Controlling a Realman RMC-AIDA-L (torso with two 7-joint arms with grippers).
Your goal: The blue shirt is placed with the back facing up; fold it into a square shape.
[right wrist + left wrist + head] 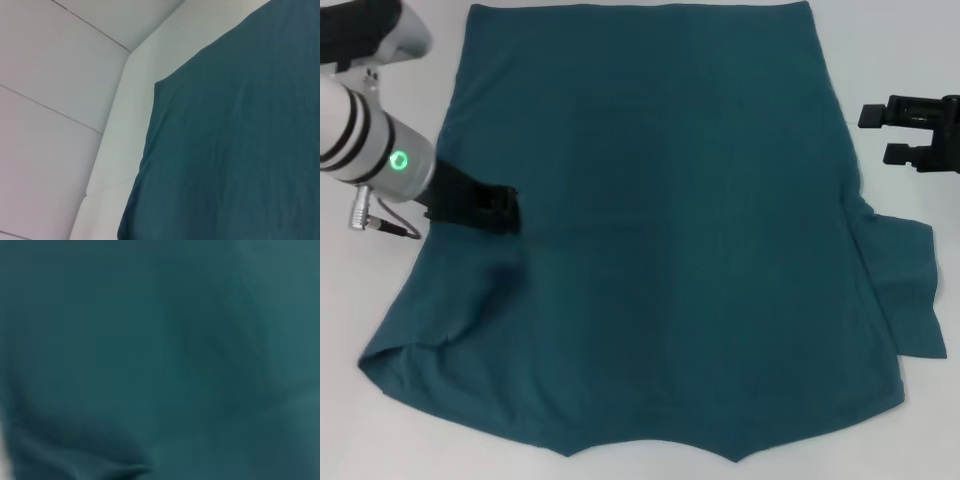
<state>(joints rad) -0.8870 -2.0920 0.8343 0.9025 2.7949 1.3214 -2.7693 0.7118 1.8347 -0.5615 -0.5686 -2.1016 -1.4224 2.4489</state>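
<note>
Here the left gripper's (505, 212) black fingers are held above the plain dark teal-blue short-sleeved shirt (660, 220) of soft matte fabric, at centre left of the head view; whether they pinch cloth I cannot tell. The right gripper (880, 135), fingers parted and empty, hovers at the right edge over the white table (900, 50). The shirt fills mid-frame, left sleeve folded in, right sleeve spread.

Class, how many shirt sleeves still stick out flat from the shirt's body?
1: the right sleeve of the blue shirt lies spread. The left one appears folded inward under the left claw.
</note>
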